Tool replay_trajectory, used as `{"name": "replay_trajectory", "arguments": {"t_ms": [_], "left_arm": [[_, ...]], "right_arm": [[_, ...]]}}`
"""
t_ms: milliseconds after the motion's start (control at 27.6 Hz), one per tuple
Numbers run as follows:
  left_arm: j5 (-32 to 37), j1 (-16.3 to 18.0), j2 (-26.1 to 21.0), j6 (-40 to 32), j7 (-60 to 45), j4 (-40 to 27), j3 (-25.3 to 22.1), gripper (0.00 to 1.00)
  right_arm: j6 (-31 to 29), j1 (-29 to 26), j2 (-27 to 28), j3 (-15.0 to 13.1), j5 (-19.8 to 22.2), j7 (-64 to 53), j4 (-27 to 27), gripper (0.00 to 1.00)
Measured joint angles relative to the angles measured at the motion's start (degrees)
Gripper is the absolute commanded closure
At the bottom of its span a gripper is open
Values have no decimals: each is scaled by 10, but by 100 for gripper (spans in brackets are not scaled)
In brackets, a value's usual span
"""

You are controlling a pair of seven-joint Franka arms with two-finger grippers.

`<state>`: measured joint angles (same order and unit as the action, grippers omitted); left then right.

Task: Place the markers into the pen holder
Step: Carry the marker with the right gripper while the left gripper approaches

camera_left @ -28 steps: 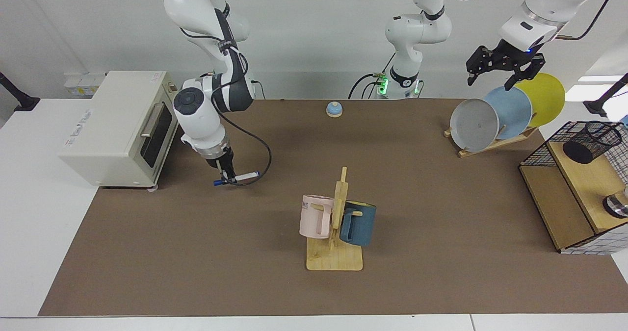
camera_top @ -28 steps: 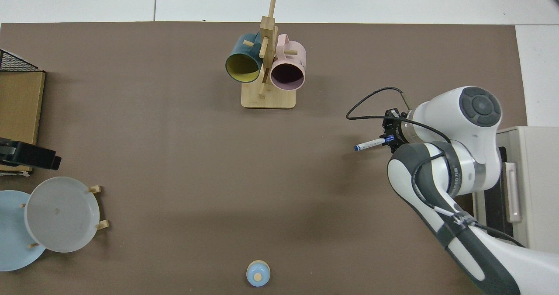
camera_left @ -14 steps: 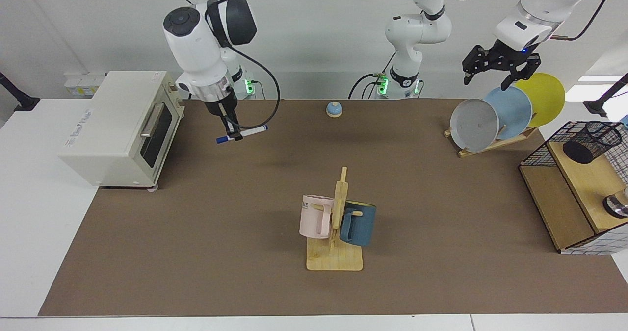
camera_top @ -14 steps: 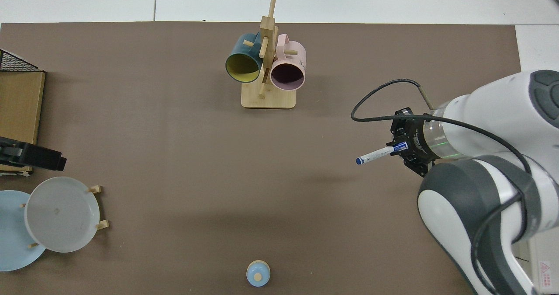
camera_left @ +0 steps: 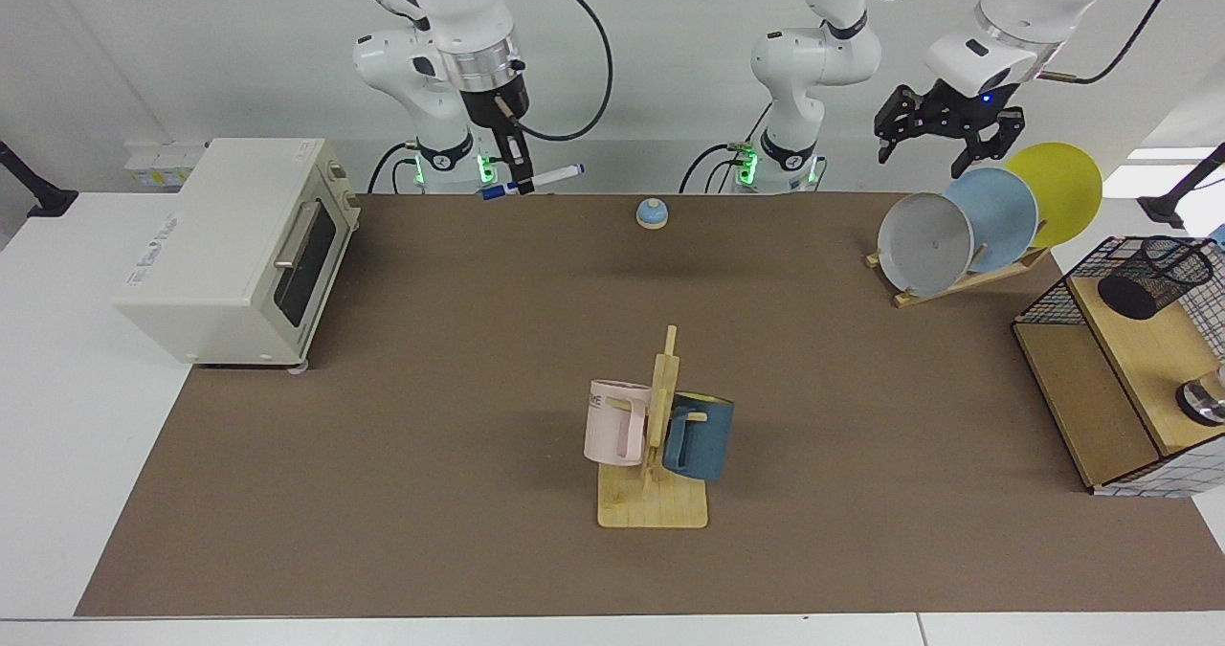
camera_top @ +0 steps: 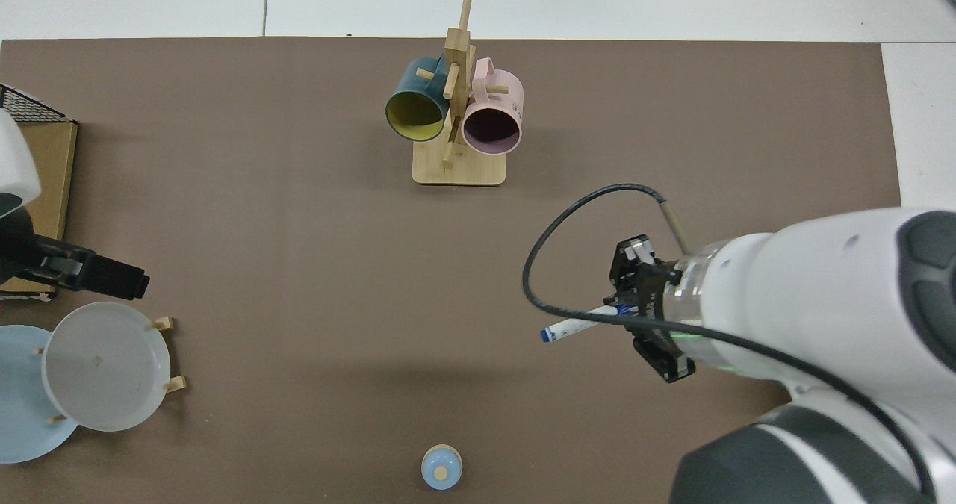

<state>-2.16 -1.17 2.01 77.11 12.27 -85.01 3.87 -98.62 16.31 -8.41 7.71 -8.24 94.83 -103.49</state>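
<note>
Right gripper (camera_left: 518,173), upper centre, pinches the white blue-capped marker (camera_left: 532,182); black wire-mesh pen holder (camera_left: 1148,277) at far right remains unfilled; left gripper (camera_left: 947,135) waits spread.

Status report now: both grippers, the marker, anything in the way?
Right gripper shut on white marker with blue cap, high above table. Left gripper open, above plate rack, waiting. Black wire-mesh pen holder far across; wooden mug tree between.
</note>
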Motion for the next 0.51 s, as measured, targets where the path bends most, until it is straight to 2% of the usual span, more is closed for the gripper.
{"name": "replay_trajectory", "arguments": {"t_ms": [109,217,362,507], "left_arm": [[-4,0,1,-2,65,0,3,2],[-14,0,2,-3,178,0,4,5],[-45,0,4,-4,290,-1,4,9],[-78,0,6,-4,363,-3,2,8]], "right_arm": [[-10,36,1,2,-9,31,0,100],[-33,71,1,4,-18,58,0,100],[-55,99,4,6,-18,85,0,100],[-75,118,14,6,-18,103,1,100]]}}
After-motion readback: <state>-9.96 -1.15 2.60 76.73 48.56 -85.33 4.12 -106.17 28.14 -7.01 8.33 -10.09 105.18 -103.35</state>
